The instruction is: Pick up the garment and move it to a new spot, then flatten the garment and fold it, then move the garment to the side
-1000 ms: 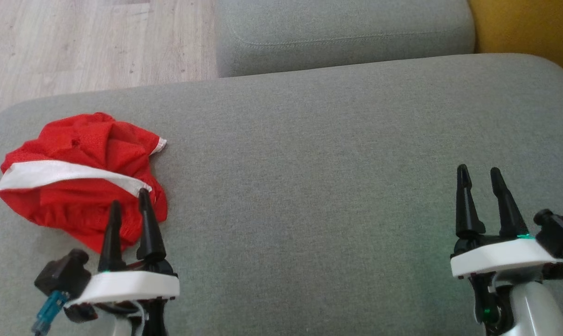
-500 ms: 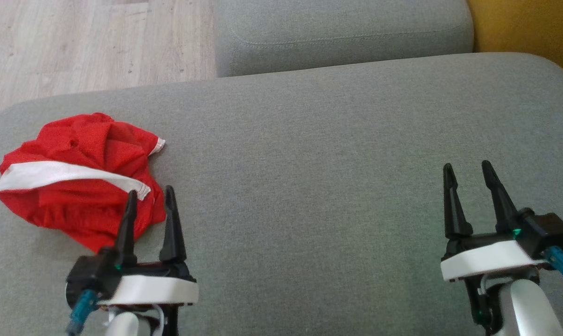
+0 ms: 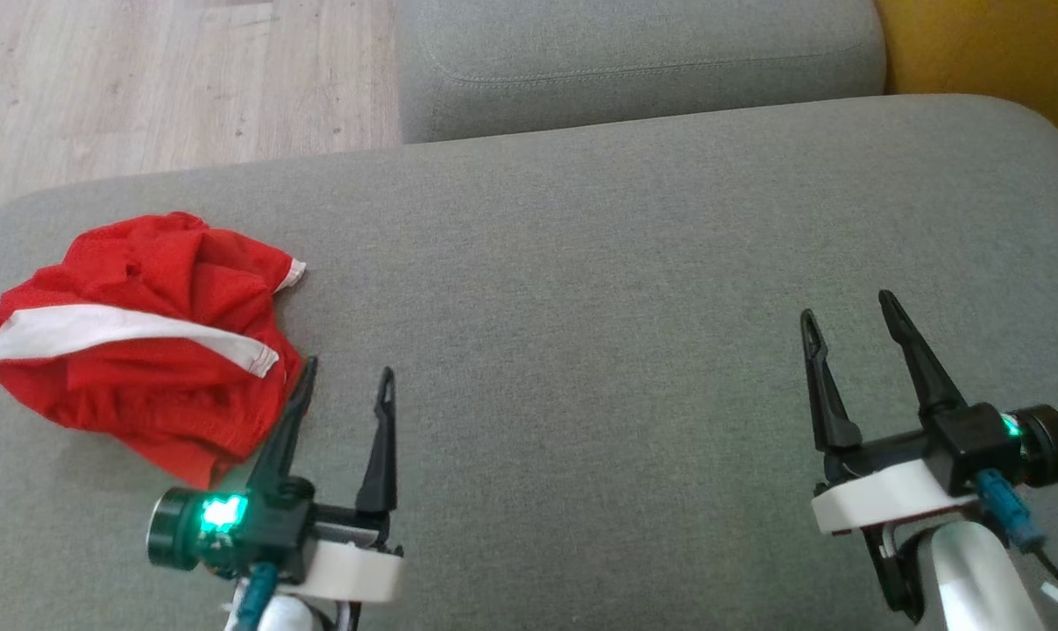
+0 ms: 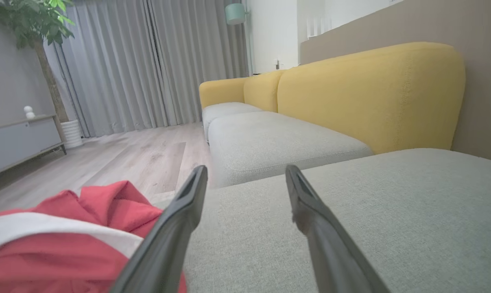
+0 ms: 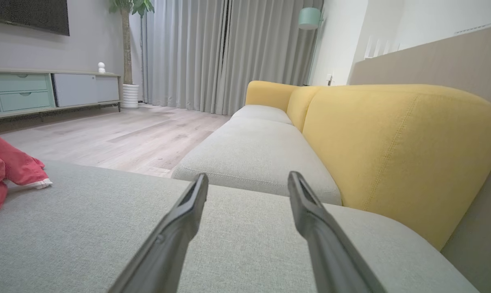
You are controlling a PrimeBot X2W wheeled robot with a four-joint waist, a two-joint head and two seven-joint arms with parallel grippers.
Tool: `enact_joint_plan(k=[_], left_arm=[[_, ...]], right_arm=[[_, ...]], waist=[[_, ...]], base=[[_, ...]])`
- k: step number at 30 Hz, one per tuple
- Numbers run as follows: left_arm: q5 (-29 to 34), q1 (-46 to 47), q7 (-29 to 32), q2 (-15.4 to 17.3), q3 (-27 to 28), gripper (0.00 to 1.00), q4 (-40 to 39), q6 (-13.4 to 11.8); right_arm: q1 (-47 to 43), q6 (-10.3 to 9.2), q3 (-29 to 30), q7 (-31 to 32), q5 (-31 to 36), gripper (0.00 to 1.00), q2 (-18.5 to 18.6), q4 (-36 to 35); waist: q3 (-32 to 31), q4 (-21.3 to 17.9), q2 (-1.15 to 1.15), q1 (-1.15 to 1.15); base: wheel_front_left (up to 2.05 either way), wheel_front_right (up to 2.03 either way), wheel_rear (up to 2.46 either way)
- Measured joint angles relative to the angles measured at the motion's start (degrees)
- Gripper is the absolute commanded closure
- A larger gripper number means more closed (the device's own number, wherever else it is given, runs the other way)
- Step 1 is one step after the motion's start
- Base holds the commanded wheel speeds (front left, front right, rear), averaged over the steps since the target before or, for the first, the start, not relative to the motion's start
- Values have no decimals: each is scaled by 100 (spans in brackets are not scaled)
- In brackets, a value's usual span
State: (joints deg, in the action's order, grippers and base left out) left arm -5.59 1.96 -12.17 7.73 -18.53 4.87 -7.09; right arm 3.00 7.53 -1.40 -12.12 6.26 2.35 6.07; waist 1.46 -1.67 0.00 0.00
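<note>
A crumpled red garment [image 3: 143,333] with a white band lies at the left end of the grey cushion [image 3: 581,307]. It fills the lower left of the left wrist view [image 4: 66,236] and peeks in at the left edge of the right wrist view [image 5: 9,167]. My left gripper [image 3: 346,377] stands open just right of the garment's near corner, its left finger beside the red cloth and nothing between the fingers. My right gripper [image 3: 848,311] is open over bare cushion far to the right, holding nothing.
A second grey cushion [image 3: 634,61] lies beyond the near one, with a yellow backrest [image 5: 391,142] along the right. Wooden floor [image 3: 143,79] shows past the cushion's far left edge. A cabinet [image 5: 46,89] and curtains stand across the room.
My left gripper has shifted right and rolled, its fingers moving off the garment. My right gripper has drifted slightly left and rolled too. The garment has not moved.
</note>
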Motion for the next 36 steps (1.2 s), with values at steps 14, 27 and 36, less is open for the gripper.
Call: enact_joint_plan(k=[14, 27, 36], left_arm=[[-503, -44, -231, -304, 399, 0, -421, 229], [-503, -265, -237, -450, 617, 0, 110, 660], [-497, -265, -237, -459, 662, 0, 90, 666]], right_arm=[[-1, 0, 78, -210, -1059, 0, 4, 189], [-9, 0, -127, -225, -1629, 0, 5, 668], [-9, 0, -175, -225, -1629, 0, 5, 672]], waist=[[12, 3, 0, 0], [-46, -27, 0, 0], [-35, 8, 0, 0]], base=[[0, 0, 0], [0, 0, 0], [0, 0, 0]])
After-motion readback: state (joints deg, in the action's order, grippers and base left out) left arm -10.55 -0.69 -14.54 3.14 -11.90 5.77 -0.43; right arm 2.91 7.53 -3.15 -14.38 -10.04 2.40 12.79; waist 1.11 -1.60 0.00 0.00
